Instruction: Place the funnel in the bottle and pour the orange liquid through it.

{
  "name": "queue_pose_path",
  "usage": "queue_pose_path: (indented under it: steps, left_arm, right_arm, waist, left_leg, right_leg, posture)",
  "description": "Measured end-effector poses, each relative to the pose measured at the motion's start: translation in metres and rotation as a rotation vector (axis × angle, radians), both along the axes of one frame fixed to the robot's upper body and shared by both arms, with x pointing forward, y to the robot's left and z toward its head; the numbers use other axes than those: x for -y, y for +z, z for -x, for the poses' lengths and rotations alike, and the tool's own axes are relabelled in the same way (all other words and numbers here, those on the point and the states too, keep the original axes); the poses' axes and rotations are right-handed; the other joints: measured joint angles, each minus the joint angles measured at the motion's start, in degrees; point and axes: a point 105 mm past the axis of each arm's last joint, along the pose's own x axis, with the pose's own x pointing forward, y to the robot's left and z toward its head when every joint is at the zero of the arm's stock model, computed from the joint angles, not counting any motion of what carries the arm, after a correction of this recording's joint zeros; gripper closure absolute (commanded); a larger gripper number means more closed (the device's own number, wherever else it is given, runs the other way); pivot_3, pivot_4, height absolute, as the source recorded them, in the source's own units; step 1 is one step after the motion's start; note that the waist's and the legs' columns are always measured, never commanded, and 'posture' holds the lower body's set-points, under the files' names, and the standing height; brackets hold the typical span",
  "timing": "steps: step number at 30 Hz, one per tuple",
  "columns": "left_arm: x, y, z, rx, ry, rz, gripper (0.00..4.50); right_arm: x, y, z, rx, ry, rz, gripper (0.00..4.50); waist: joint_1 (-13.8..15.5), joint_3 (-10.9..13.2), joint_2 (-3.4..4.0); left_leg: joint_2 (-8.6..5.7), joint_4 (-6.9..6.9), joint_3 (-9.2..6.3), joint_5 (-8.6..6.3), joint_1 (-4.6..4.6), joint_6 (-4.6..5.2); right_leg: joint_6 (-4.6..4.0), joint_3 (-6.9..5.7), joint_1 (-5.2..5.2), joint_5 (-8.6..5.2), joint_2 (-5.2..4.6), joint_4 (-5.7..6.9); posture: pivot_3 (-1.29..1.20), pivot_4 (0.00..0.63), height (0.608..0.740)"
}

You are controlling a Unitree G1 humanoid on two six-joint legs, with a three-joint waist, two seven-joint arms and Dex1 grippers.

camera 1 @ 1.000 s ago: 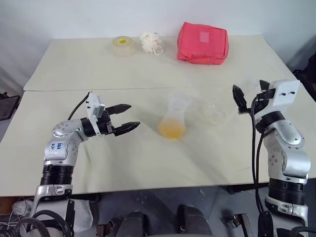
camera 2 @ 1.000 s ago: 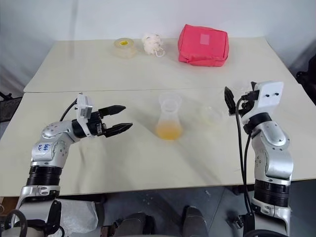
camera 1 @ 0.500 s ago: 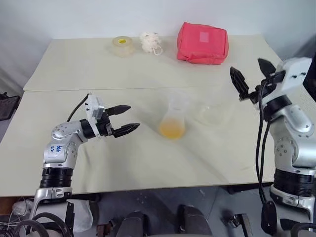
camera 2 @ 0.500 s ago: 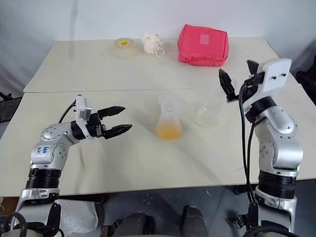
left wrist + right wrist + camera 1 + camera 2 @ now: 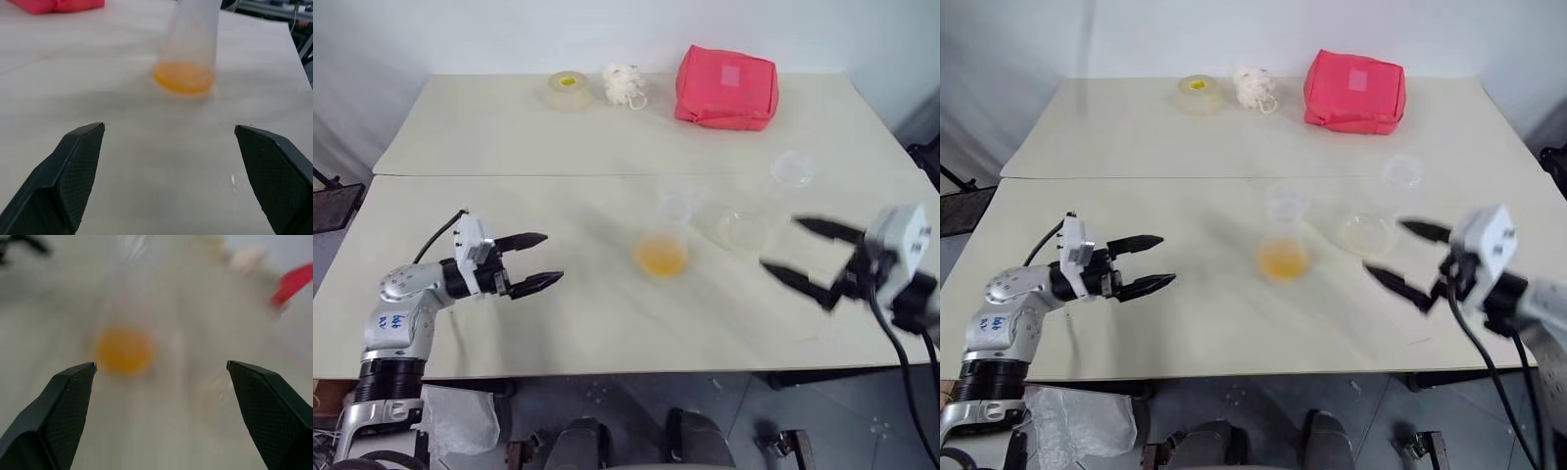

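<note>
The bottle (image 5: 1283, 238) stands upright on the near table (image 5: 1234, 323), about midway between the two grippers, with the orange liquid (image 5: 1283, 261) pooled in its wide base. Whether the funnel sits in its neck cannot be told — the clear plastic there is too faint to read.

Just to the right of the bottle rests a clear cup (image 5: 1366, 233), and a little beyond that, farther from the robot, lies a small clear round piece (image 5: 1400, 172); what it is cannot be made out.

The left gripper (image 5: 1154, 262) hangs well to the left of the bottle, pointing level toward it, its two black fingers spread wide and grasping nothing. In the left wrist view the bottle's orange base sits between and beyond those fingers, apart from them.

The right gripper (image 5: 1400, 257) is to the right of the bottle, nearer than the cup and close beside it, aimed back toward the bottle — fingers likewise released, wide apart and empty.

Far behind the bottle, on the rear table, sit a red pouch (image 5: 1354, 91), a white fluffy ball (image 5: 1254, 87) and a yellowish tape roll (image 5: 1198, 92)
</note>
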Motion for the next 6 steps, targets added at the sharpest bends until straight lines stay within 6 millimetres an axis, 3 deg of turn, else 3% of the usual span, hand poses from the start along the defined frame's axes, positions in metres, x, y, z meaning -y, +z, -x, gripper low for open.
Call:
queue_pose_path:
  steps: [2, 6]
  left_arm:
    - [-0.0028, -0.0065, 0.0028, -0.016, 0.001, -0.006, 0.00]
    - [-0.0043, -0.0065, 0.0026, 0.002, 0.003, -0.008, 0.00]
  right_arm:
    - [0.0033, -0.0127, 0.0073, -0.032, 0.026, 0.033, 0.03]
    - [0.0053, -0.0180, 0.0022, -0.004, 0.031, 0.046, 0.03]
  waist:
    - [0.2, 0.0, -0.01]
    - [0.5, 0.0, -0.01]
  left_leg:
    - [0.09, 0.06, 0.05, 0.00, 0.12, 0.00]
    - [0.14, -0.02, 0.07, 0.00, 0.47, 0.00]
  right_leg:
    - [0.00, 0.06, 0.13, 0.00, 0.00, -0.02]
    - [0.00, 0.10, 0.43, 0.00, -0.01, -0.03]
  posture:
    - [0.00, 0.150, 0.740]
    - [0.00, 0.150, 0.740]
